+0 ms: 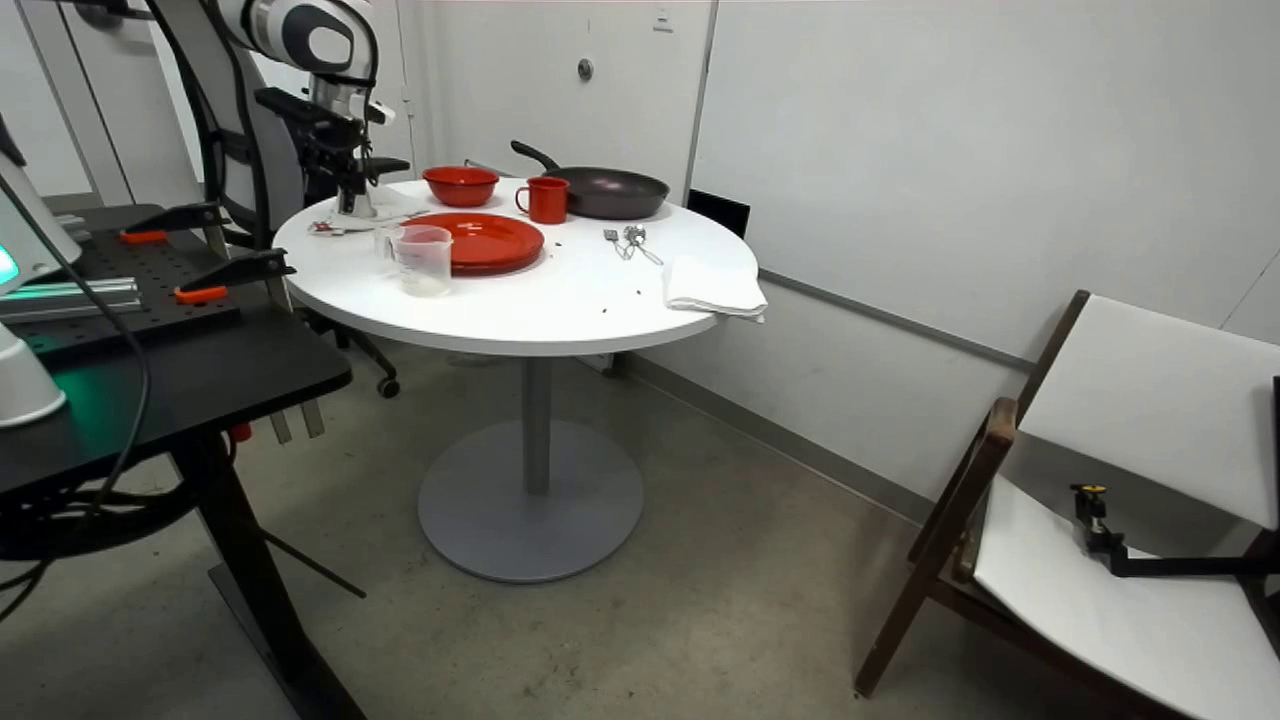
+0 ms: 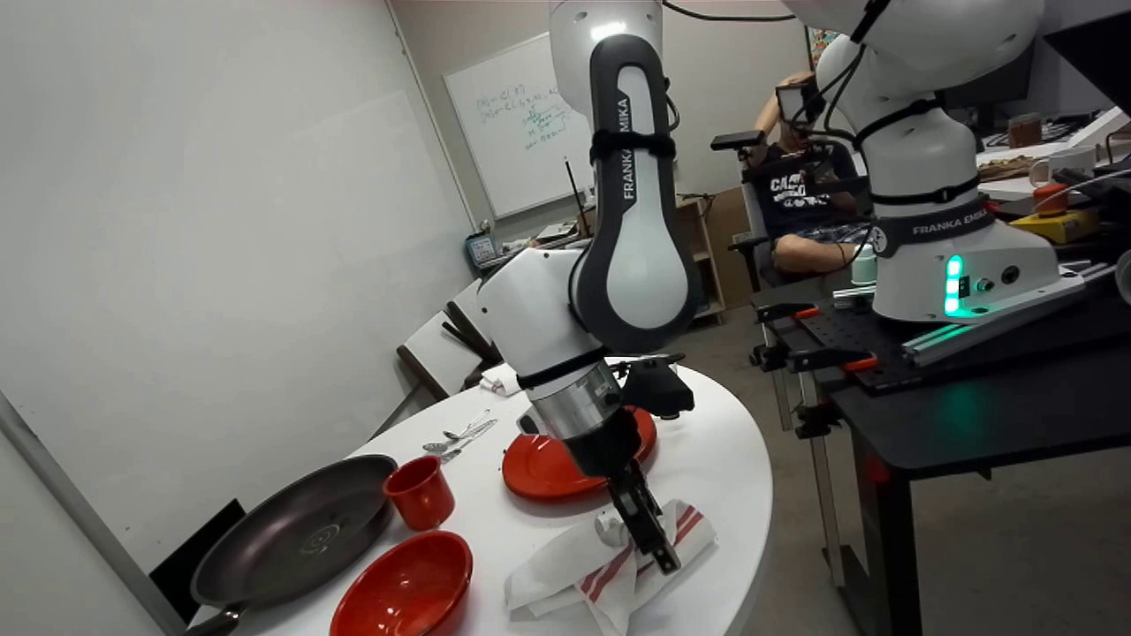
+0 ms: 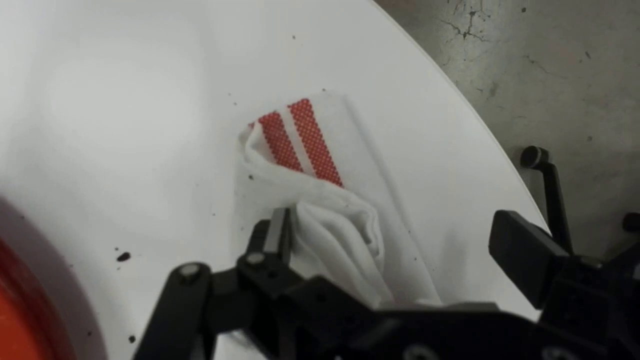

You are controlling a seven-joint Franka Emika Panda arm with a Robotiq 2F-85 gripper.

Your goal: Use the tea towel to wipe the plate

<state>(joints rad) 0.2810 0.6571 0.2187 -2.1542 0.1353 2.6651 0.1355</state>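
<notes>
The tea towel (image 2: 557,565), whitish with red stripes, lies crumpled on the round white table close to its edge. My gripper (image 3: 393,225) is over it with jaws wide apart. In the wrist view, a raised fold of the tea towel (image 3: 330,240) sits against or just beside the left finger (image 3: 277,232); bare tabletop shows by the right one. Nothing is gripped. The bright red plate (image 1: 495,243) rests flat next to the towel, partly behind the arm in an exterior view (image 2: 539,468). Only its rim (image 3: 30,300) enters the wrist view, at lower left.
A clear measuring cup (image 1: 425,262) stands in front of the plate. Around the table are a red bowl (image 1: 461,188), a red mug (image 1: 547,202), a black frying pan (image 1: 620,195), metal utensils (image 1: 630,240) and another folded white cloth (image 1: 712,290). Dark crumbs (image 3: 123,256) dot the tabletop.
</notes>
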